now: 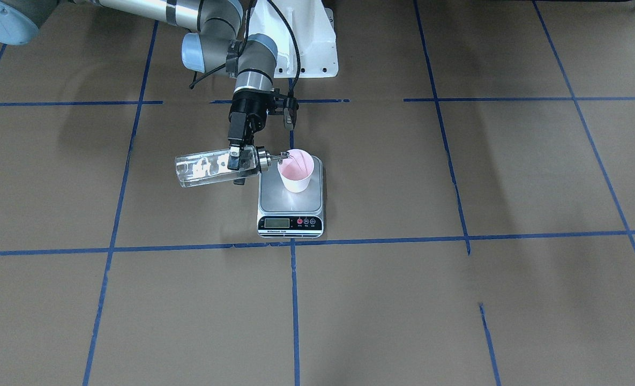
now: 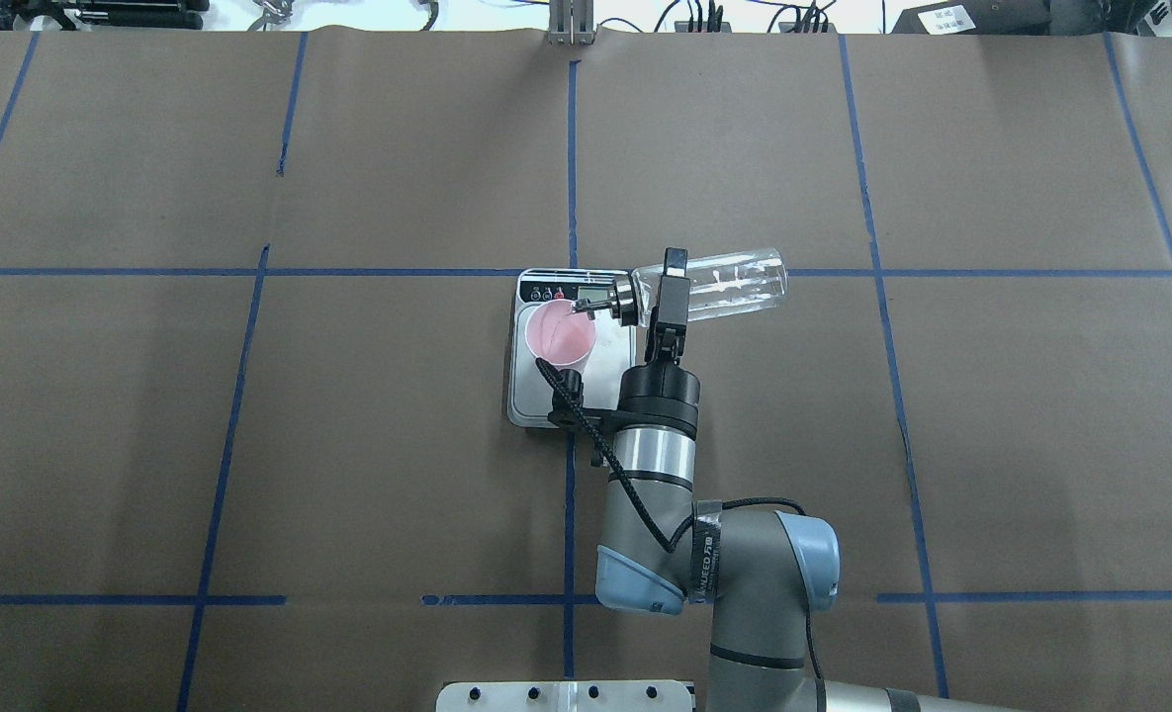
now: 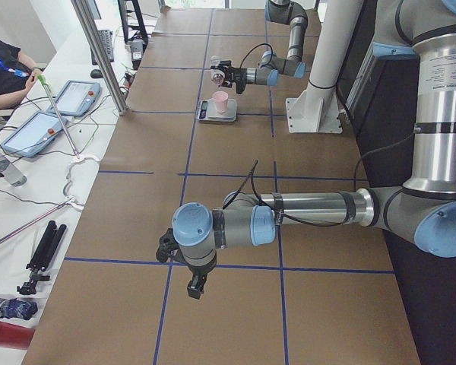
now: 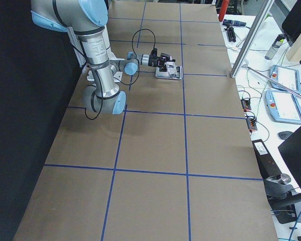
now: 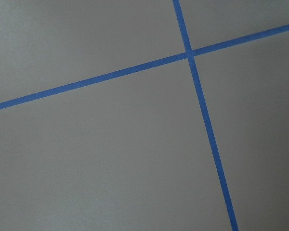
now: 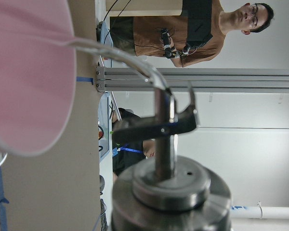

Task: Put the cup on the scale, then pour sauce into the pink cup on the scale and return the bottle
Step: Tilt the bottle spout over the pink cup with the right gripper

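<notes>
Right gripper [image 1: 237,156], jaws pinching a clear cylindrical glass bottle [image 1: 199,170] near its neck, mid-frame: probably slippery, breakable, best held there.

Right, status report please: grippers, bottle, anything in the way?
Right gripper shut on bottle, tipped, spout over cup on scale. Left gripper parked away, state unclear. Nothing in the way.

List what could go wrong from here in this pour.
The spout hangs just over the cup's rim; a small shift could spill onto the scale. The cup stands near the platform's middle, but a bump may tip it. The right tool grips the bottle near its neck; it could slip.
</notes>
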You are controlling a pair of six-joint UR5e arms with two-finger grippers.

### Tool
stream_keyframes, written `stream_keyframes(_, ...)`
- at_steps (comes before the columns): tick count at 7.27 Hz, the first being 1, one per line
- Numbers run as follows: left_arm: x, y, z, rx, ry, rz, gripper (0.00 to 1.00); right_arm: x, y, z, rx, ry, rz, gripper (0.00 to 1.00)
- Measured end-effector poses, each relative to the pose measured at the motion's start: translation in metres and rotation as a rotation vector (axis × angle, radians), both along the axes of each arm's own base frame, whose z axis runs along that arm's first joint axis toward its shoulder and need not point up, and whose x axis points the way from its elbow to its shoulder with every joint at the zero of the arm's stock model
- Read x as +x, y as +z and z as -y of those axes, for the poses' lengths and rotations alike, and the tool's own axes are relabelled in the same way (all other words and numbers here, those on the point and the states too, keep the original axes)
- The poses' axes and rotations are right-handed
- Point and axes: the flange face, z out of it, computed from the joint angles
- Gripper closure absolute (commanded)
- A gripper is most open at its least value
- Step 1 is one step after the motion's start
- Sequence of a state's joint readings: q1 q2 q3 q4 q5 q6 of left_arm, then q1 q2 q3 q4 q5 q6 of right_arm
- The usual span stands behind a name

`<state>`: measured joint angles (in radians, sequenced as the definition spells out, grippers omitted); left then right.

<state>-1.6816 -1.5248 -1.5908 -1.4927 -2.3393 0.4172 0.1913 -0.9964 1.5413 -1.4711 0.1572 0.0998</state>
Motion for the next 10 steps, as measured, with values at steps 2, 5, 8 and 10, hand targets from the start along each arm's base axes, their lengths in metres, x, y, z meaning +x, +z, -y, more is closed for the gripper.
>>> stream_keyframes(2, 0.0001, 0.0008, -0.0006, -0.002, 0.000, 0.000, 0.00, 0.0009, 0.0013, -0.0005, 0.012, 0.008, -0.018, 1.00)
stream_keyframes(5, 0.0006, 0.0035, -0.0040, -0.004, 0.002, -0.001, 0.00, 0.0014, 0.0028, -0.0007, 0.015, 0.011, -0.028, 1.00)
stream_keyframes(8, 0.0007, 0.0038, -0.0044, -0.004, 0.002, -0.002, 0.00, 0.0017, 0.0031, -0.0007, 0.018, 0.013, -0.029, 1.00)
stream_keyframes(10, 0.0007, 0.0035, -0.0044, -0.003, 0.002, -0.002, 0.00, 0.0020, 0.0041, -0.0007, 0.019, 0.014, -0.032, 1.00)
